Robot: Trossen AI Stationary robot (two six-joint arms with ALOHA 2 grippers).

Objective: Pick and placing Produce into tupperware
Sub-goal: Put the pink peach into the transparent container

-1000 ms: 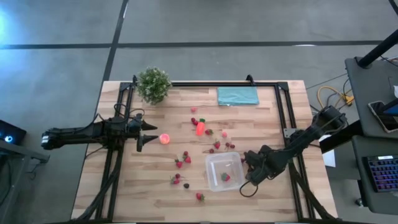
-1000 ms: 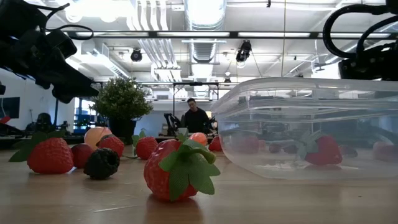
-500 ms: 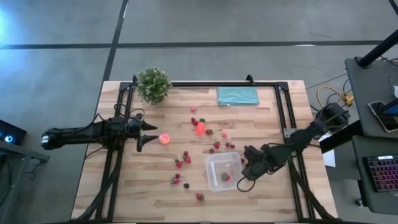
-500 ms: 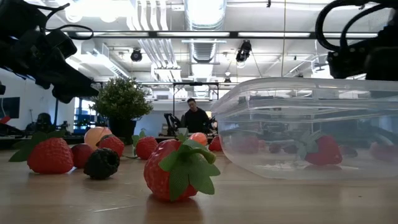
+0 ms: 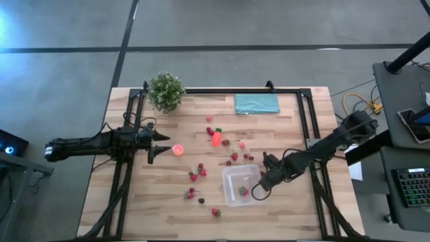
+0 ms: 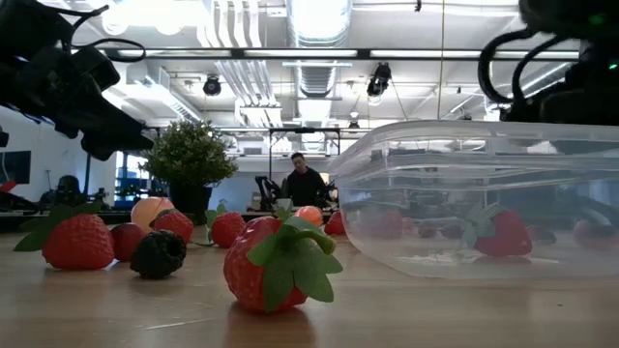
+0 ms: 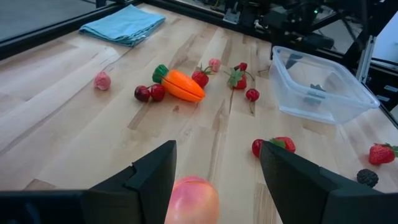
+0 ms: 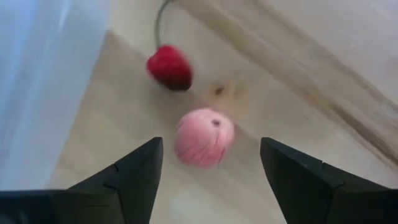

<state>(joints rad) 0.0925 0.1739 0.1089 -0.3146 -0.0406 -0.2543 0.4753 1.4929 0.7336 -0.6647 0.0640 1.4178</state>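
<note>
High view: left gripper (image 5: 163, 144) over table (image 5: 134, 202) left-centre, fingers apart, pink-orange ball (image 5: 178, 150) just beyond tips, not clamped. Right gripper (image 5: 263, 168) at tupperware (image 5: 232, 195) far-right corner, over the rim area; finger state hard to read from here. One strawberry (image 5: 242, 191) inside tub. Carrot (image 5: 216, 138) near table centre w/ small red pieces round it; more strawberries (image 5: 201, 171) left of tub, one near front edge (image 5: 216, 212). Potted plant (image 5: 166, 91) at far left, teal cloth (image 5: 256, 103) at far edge.

Low view: big strawberry (image 6: 278, 263) up front, tupperware (image 6: 484, 203) to its right w/ a strawberry (image 6: 503, 232) seen through the wall. Dark berry (image 6: 158, 253) and another strawberry (image 6: 75, 240) at left, plant (image 6: 191, 155) behind. Person (image 6: 305, 184) standing far back in room. Dark arm parts at both upper corners (which is which: by high view, left arm at left).

Left wrist view: left gripper (image 7: 214, 168) fingers wide apart, ball (image 7: 191, 199) between them near the tips, touching neither visibly. Carrot (image 7: 180, 85), cloth (image 7: 124, 25), tupperware (image 7: 320, 84) farther off.

Right wrist view: right gripper (image 8: 208, 171) fingers spread, nothing held; pink round piece (image 8: 204, 137) on table just ahead, red cherry-like piece (image 8: 169, 67) w/ stem beyond it. Pale translucent tub wall (image 8: 37, 74) along one side.
</note>
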